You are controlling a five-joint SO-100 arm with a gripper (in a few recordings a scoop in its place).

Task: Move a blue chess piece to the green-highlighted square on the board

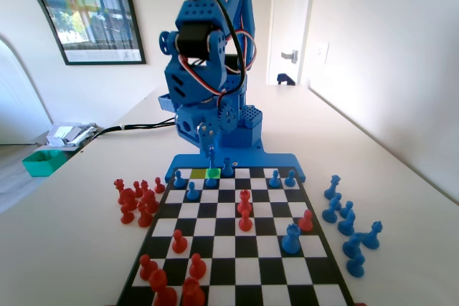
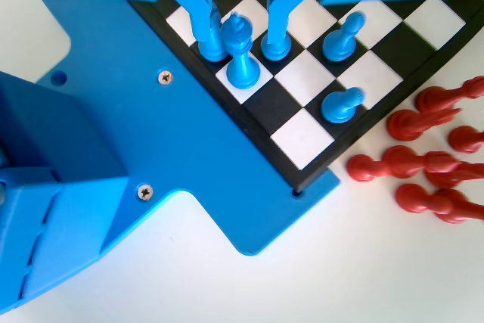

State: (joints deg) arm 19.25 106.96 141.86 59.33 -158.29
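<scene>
Jaws of the gripper (image 2: 239,39) hang only slightly open astride the blue chess piece (image 2: 241,54), standing on the green-highlighted square (image 1: 213,173), seemingly just released there.

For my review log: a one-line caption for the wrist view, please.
Slightly open gripper straddling the tall blue chess piece, standing upright on a white square at the board edge.
</scene>
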